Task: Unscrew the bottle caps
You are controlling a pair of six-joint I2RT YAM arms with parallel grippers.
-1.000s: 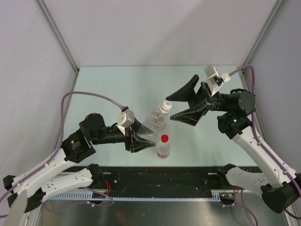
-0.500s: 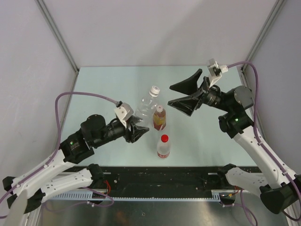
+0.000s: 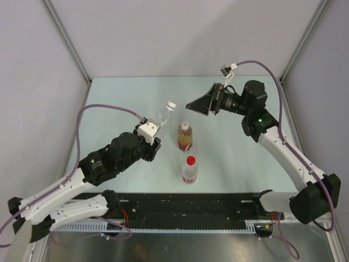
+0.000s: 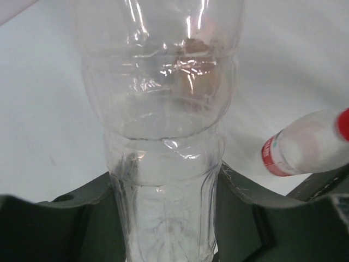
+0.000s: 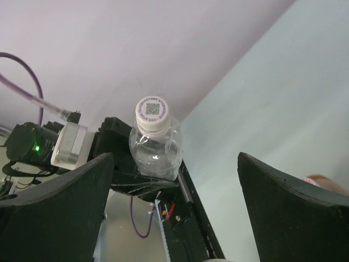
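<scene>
Left gripper (image 3: 154, 136): jaws clenched on the lower body of the clear bottle (image 3: 161, 115), which is held tilted, left of the amber bottle (image 3: 185, 139). Its white cap (image 5: 151, 112) is on, and its top carries a square code ringed by purple print, illegible.

Right gripper (image 3: 199, 103): jaws spread wide, empty, beyond the amber bottle, apart from the white cap.

Red-capped bottle (image 3: 189, 173): upright on the worktop (image 3: 120, 98), just nearer than the amber bottle. The wording on its red-banded label is unreadable.
</scene>
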